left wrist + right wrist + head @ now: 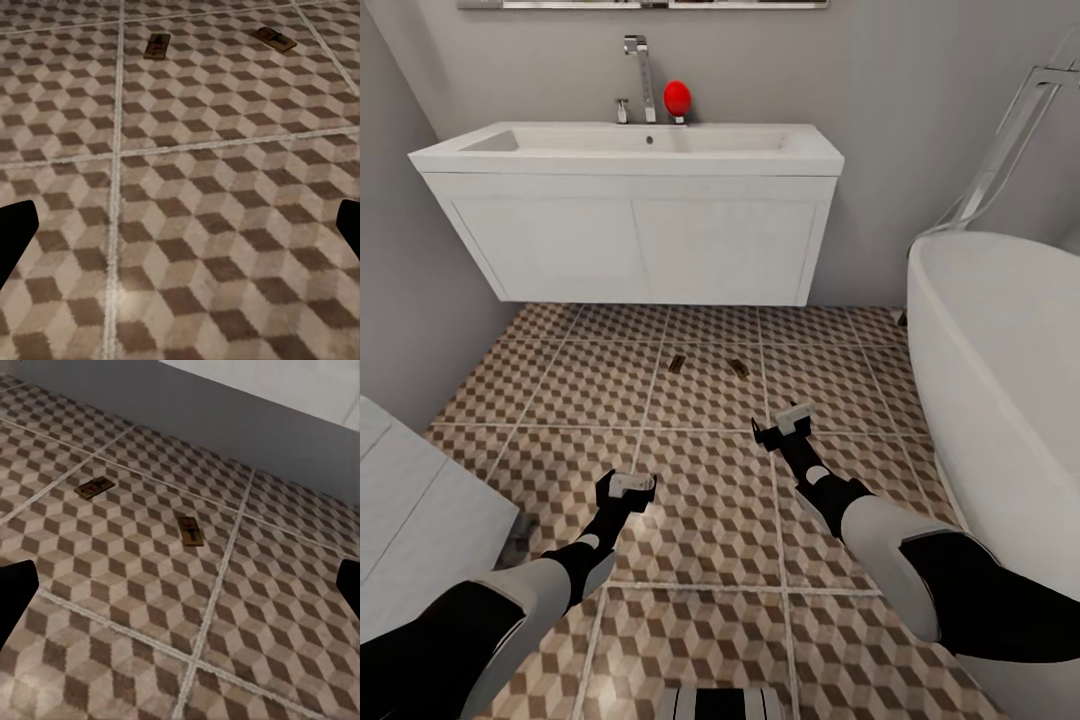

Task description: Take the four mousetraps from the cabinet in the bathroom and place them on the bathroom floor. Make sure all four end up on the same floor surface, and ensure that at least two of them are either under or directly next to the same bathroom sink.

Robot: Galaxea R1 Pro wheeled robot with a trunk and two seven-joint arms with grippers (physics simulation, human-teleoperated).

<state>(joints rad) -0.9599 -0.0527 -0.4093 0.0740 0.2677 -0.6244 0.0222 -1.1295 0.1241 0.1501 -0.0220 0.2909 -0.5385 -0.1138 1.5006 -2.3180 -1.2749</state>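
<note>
Left gripper (631, 484) and right gripper (792, 419) both spread wide, holding nothing.
Two mousetraps (677, 363) (739, 368) lay flat on bathroom floor (710, 520), just before the bathroom sink (630, 150), slightly apart.

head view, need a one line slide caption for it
Two mousetraps lie on the bathroom floor before the bathroom sink, both hands empty.

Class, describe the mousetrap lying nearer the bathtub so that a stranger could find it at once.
Start at the white bathroom sink on the far wall and look down to the cube-patterned bathroom floor in front of its vanity. Two small tan mousetraps lie there, apart. The one wanted lies toward the bathtub; its neighbour lies away from it.
</note>
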